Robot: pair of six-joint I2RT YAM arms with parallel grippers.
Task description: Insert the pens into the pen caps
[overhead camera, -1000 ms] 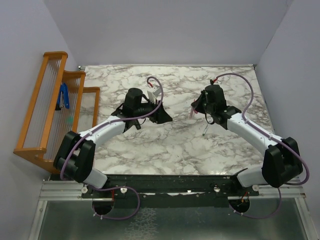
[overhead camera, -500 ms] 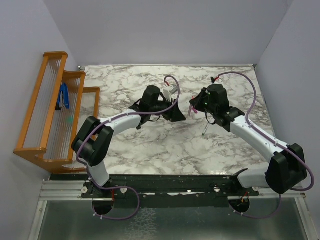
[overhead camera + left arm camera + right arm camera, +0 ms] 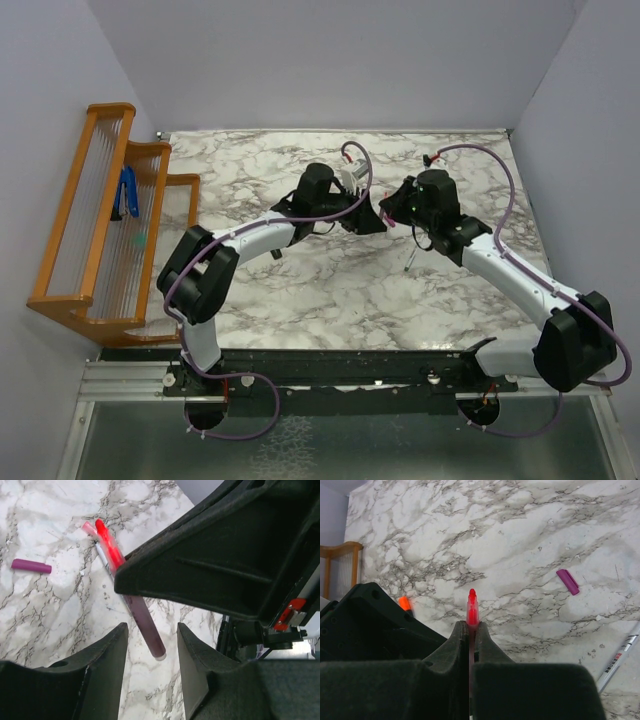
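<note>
The pink pen (image 3: 471,611) with the red tip stood out forward from the right gripper (image 3: 471,626), whose fingers were pressed shut on its barrel, above the marble table (image 3: 300,290). In the left wrist view its rear end showed in the gap of the left gripper (image 3: 152,632), whose fingers were apart and held nothing I could see; whether the pen was truly between them or beyond, I could not tell. The magenta cap (image 3: 568,581) lay on the table, well apart from the tip, and a grey pen (image 3: 620,655) lay nearer to you. To do this step well, I think you had to centre the left fingers around the barrel before closing, and keep the right grip firm meanwhile, so the pen did not tilt
</note>
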